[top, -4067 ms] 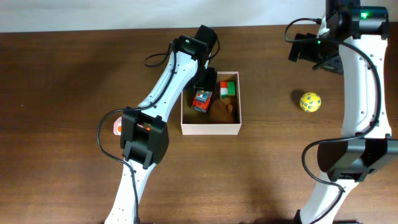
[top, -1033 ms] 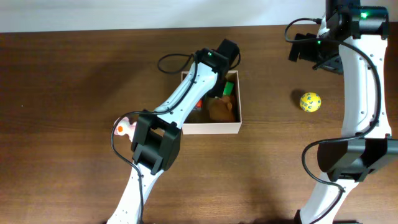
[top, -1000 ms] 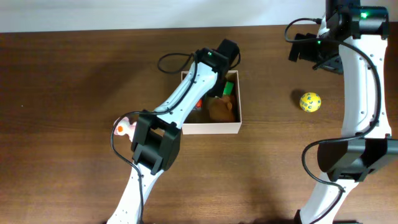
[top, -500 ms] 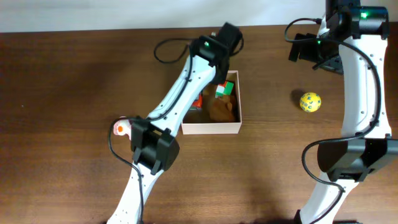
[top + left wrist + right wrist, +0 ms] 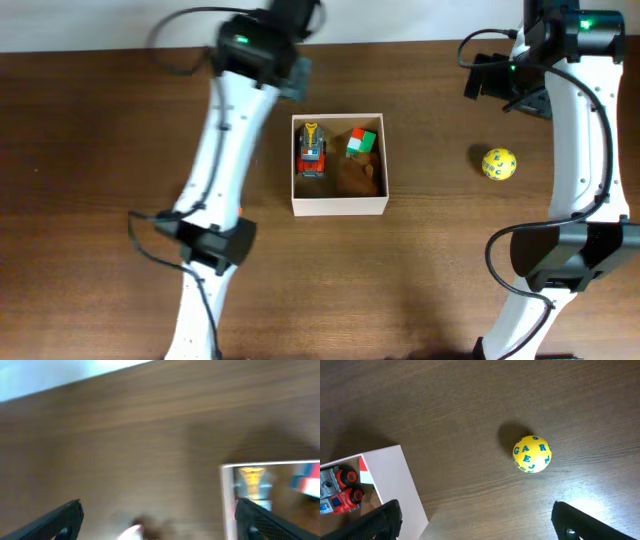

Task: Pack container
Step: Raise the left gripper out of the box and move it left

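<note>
The container (image 5: 340, 207) is a white-walled box at the table's middle. In it lie a red toy truck (image 5: 312, 153), a green, red and white cube (image 5: 362, 141) and a brown lump (image 5: 358, 177). My left gripper (image 5: 293, 66), blurred by motion, is behind the box's back left corner and touches nothing. In the left wrist view it (image 5: 160, 530) is open over bare wood, with the container's corner (image 5: 227, 490) to its right. My right gripper (image 5: 480, 527) is open and empty, short of a yellow lettered ball (image 5: 532, 453) that lies right of the container (image 5: 395, 480).
The ball (image 5: 499, 163) lies on the wood between the box and my right arm (image 5: 575, 120). A pale blurred shape (image 5: 132, 532) shows on the table at the bottom edge of the left wrist view. The table's back edge runs along the top.
My left gripper opened, rose out of the container and swung to the back left. The truck now lies uncovered in the box. The right arm and the ball have not moved.
</note>
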### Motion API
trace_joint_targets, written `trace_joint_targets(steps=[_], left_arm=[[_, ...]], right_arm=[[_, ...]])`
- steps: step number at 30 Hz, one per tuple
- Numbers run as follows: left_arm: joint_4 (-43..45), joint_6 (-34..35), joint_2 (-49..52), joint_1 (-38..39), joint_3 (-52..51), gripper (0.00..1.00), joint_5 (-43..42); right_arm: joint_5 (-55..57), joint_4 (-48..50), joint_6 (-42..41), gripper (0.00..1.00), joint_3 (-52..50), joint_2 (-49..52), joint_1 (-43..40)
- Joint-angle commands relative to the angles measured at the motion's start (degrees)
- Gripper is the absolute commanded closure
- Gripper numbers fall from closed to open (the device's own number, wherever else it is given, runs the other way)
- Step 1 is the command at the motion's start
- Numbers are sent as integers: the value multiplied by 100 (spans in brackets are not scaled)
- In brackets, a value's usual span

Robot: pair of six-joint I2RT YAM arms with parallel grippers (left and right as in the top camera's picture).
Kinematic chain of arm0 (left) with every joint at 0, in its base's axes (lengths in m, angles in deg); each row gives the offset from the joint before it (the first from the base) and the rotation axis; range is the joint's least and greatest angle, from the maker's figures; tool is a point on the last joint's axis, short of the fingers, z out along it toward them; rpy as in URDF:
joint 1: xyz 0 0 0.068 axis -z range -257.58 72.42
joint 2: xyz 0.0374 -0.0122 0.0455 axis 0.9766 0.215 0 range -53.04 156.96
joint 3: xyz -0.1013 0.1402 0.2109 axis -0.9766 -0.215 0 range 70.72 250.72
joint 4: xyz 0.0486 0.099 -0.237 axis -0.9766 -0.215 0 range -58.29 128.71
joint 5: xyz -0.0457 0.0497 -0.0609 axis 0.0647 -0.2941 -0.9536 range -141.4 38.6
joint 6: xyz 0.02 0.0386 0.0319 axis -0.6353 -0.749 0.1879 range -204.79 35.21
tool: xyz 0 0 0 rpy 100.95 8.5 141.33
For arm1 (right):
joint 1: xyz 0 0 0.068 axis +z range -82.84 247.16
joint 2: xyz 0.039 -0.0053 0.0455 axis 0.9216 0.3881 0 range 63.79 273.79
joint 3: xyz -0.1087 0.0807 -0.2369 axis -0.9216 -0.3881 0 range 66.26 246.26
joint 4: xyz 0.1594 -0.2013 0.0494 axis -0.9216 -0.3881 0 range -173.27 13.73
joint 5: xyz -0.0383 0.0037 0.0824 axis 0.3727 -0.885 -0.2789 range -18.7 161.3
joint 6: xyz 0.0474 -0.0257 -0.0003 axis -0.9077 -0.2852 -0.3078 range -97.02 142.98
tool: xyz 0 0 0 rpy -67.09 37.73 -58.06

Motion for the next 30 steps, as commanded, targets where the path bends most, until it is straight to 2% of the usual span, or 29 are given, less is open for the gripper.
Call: trace_joint_targets(steps=[1, 8, 14, 20, 24, 30], left_arm=[[-26, -221, -142, -354, 17, 1, -164], [-26, -304, -162, -970, 2, 1, -472], [-26, -304, -693, -1204, 2, 1, -1325], [-26, -393, -1720, -1204, 2, 1, -1257], [-26, -540, -2352, -1204, 2, 1, -811], [-26, -581, -2389, -1300, -361, 1, -514]], right_arm=[[50, 7, 35, 1, 87, -2, 0], [50, 7, 35, 1, 87, -2, 0], [50, 7, 35, 1, 87, -2, 0], [50, 7, 35, 1, 87, -2, 0], [50, 7, 35, 1, 87, -2, 0], [50, 7, 35, 1, 87, -2, 0]])
